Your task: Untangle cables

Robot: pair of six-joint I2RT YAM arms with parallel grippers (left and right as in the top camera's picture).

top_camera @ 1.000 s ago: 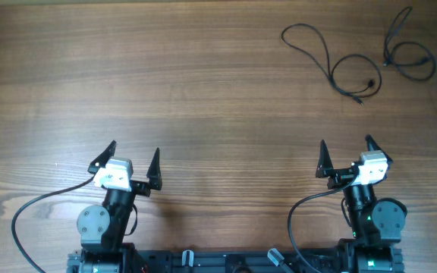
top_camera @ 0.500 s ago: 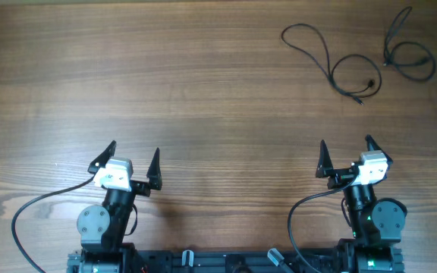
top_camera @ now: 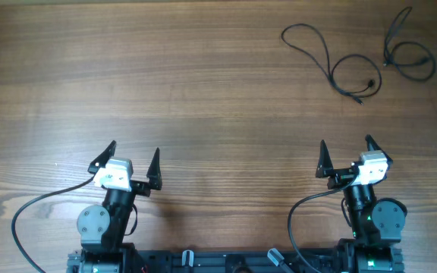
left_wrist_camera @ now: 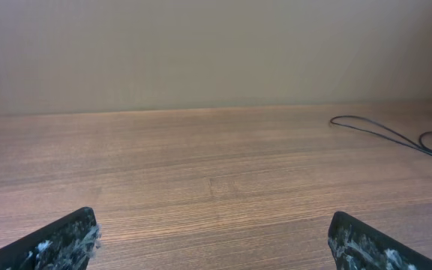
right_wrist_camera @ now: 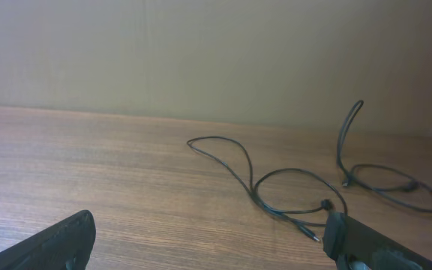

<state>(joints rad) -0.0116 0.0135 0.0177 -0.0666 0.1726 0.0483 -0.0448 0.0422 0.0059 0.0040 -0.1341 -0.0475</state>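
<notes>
Desk [top_camera: 203, 91] wide, wood, mostly bare. Left pincer [top_camera: 133, 165] and right pincer [top_camera: 347, 158] near the front edge, both spread wide, holding nothing. Cables [top_camera: 332, 64] at far right corner, well apart from both: thin black cords in loose loops, small plugs at ends, seemingly lying separately. Judged: nothing handled yet, or sorting already done

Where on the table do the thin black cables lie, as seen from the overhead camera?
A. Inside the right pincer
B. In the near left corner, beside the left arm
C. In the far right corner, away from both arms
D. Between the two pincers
C: the cables lie at the far right of the table, well apart from the open left pincer and open right pincer.
</notes>
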